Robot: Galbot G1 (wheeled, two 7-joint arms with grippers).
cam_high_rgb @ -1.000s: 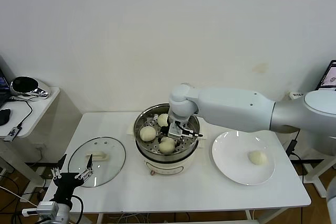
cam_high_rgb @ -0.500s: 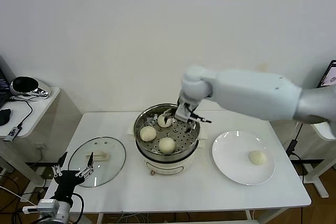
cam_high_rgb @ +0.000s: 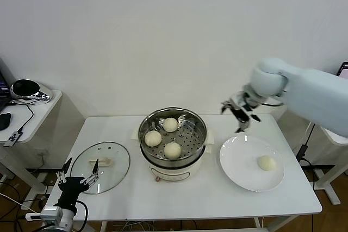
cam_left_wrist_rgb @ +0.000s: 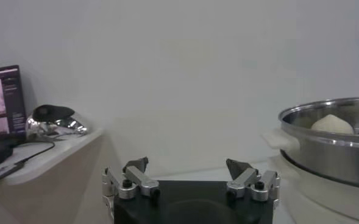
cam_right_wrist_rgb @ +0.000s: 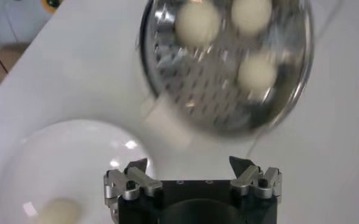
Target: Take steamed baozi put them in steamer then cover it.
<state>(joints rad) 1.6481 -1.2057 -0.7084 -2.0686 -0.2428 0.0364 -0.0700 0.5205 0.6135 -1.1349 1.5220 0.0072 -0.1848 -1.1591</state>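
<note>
The left gripper [cam_high_rgb: 75, 180] waits raised at the table's near-left edge, fingers spread and empty, beside the cover [cam_high_rgb: 100, 166], which lies flat, leaving the steamer [cam_high_rgb: 173, 144] open. Three steamed baozi [cam_high_rgb: 173, 150] sit on its tray. The right gripper [cam_high_rgb: 240, 112], released and empty, hovers over the plate [cam_high_rgb: 239, 167], probably for the last baozi [cam_high_rgb: 266, 162].

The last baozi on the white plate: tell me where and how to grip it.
Grip the baozi across its round middle, coming straight down with the open right gripper. It sits alone on the flat plate, so every side is free, and its smooth dome offers no handle.
</note>
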